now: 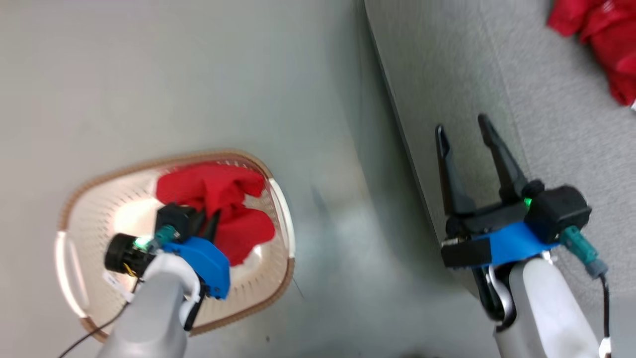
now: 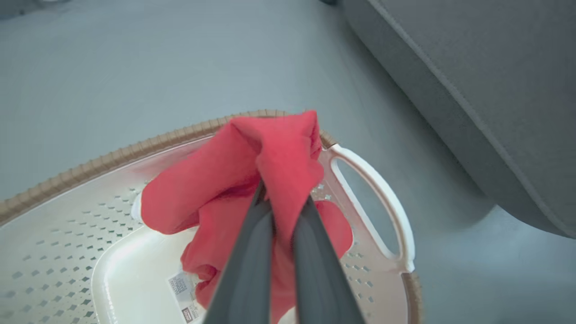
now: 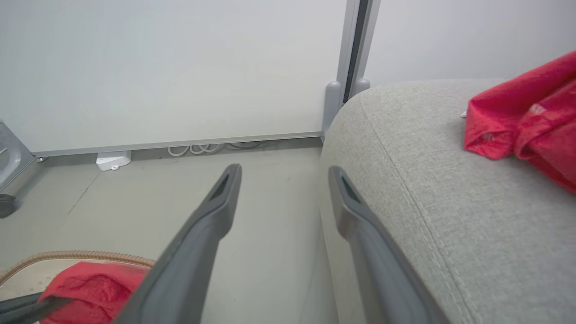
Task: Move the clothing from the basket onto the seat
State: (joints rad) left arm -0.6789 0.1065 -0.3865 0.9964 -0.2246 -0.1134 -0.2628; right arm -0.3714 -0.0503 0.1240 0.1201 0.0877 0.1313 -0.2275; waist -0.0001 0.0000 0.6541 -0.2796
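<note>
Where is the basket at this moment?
In the head view the basket sits on the floor, lower left, left of the seat; the left gripper grips clothing inside it.

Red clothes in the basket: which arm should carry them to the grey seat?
Left. The left gripper is shut on the clothing in the basket, ready to lift. The right gripper hangs open and empty by the seat.

The right gripper (image 3: 283,170), fingers spread, hangs beside the seat (image 3: 450,211) bearing clothing (image 3: 517,121).

Open floor (image 1: 323,124) lies between basket (image 1: 287,219) and seat (image 1: 556,99), whose near top is bare beside the clothing (image 1: 606,35).
</note>
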